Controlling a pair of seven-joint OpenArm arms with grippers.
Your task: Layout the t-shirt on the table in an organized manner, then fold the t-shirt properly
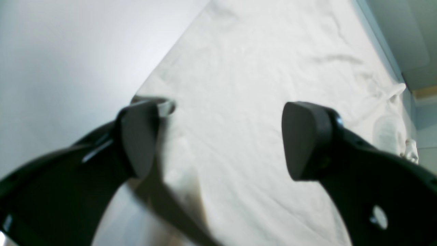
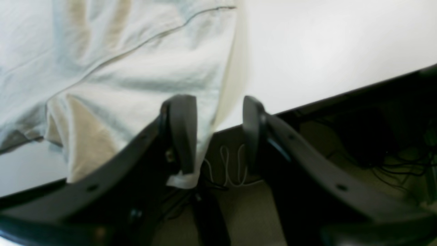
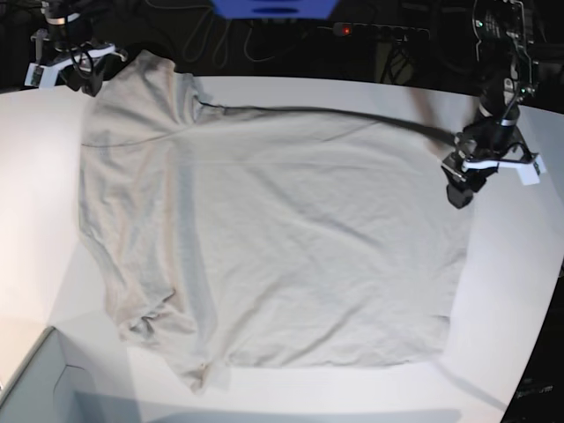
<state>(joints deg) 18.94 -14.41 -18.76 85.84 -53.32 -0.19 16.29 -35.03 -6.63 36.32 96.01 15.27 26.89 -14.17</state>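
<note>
The light grey-beige t-shirt (image 3: 291, 238) lies spread nearly flat on the white table (image 3: 511, 291), with its collar end toward the left of the base view. My left gripper (image 3: 460, 189) hovers at the shirt's far right corner. In the left wrist view this left gripper (image 1: 222, 140) is wide open over the t-shirt (image 1: 256, 68), with nothing between its fingers. My right gripper (image 3: 84, 77) sits at the far left corner. In the right wrist view the right gripper (image 2: 218, 136) has its jaws apart at the table (image 2: 324, 44) edge, and the t-shirt (image 2: 136, 68) hem droops beside one finger.
A pale grey box corner (image 3: 44, 388) juts in at the front left. A blue object (image 3: 273, 7) and a power strip (image 3: 370, 31) sit behind the table. Cables (image 2: 232, 167) lie on the floor below the table edge.
</note>
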